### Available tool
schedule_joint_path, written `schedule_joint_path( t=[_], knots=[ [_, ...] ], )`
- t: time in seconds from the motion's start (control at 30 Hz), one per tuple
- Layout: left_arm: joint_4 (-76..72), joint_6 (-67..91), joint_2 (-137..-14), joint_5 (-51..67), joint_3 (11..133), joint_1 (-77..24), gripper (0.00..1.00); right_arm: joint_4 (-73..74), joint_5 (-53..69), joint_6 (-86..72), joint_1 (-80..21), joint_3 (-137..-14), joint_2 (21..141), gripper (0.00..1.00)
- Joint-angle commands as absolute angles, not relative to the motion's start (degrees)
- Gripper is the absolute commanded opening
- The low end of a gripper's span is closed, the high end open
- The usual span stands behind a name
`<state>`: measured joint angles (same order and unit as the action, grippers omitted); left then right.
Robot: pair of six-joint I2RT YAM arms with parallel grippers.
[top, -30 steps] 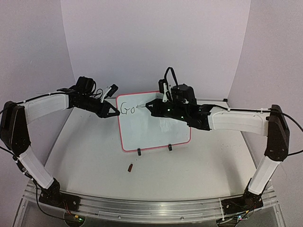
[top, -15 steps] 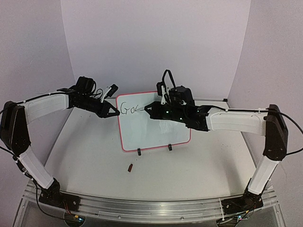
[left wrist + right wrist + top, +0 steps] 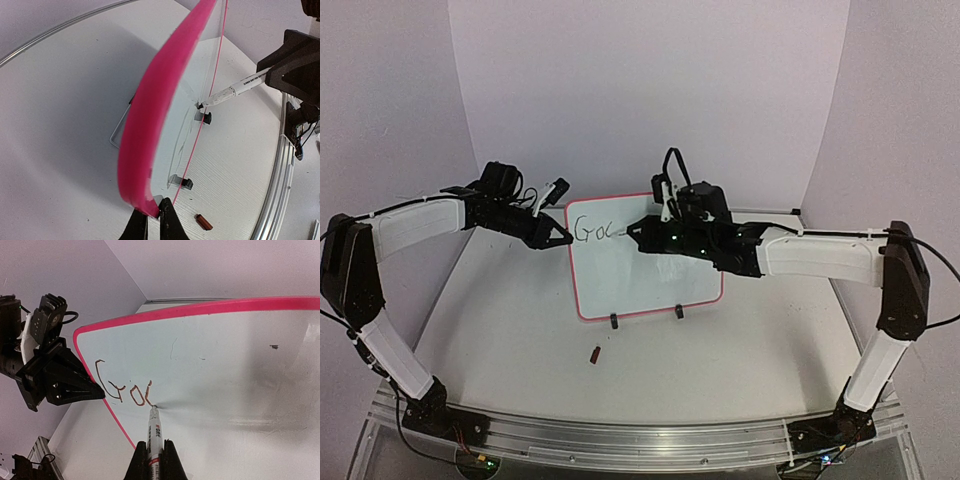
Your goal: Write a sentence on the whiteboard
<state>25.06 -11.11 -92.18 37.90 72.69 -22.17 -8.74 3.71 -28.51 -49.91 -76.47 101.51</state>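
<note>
The whiteboard (image 3: 650,270), white with a pink-red frame, stands upright on two black clip feet. Its lettering (image 3: 592,232) reads "Go" plus a half-drawn curve, clear in the right wrist view (image 3: 122,387). My right gripper (image 3: 638,231) is shut on a white marker (image 3: 153,437) whose tip touches the board at the end of that curve. My left gripper (image 3: 563,238) is shut on the board's frame at its upper left edge; the left wrist view shows the jaws pinching the pink frame (image 3: 150,150). The marker (image 3: 235,90) shows there too.
A small dark red-brown cap (image 3: 595,353) lies on the table in front of the board; it also shows in the left wrist view (image 3: 203,222). The clip feet (image 3: 614,321) stand at the board's lower edge. Lilac walls close in the back and sides.
The marker tip has moved right and down across the board, drawing the left curve of a second "o" after "Go". The left arm has not moved.
</note>
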Motion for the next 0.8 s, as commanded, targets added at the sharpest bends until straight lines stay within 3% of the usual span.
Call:
schedule_joint_path(
  t=[0.0,0.77],
  knots=[
    [26.1,-13.6,-91.8,34.1,73.6,-22.4,0.00,-7.8,0.0,-27.0,-49.6,-77.4,98.3,0.00],
    [26.1,-13.6,-91.8,34.2,73.6,-22.4,0.00,-7.8,0.4,-26.2,-49.6,-81.3,100.6,0.00]
  ],
)
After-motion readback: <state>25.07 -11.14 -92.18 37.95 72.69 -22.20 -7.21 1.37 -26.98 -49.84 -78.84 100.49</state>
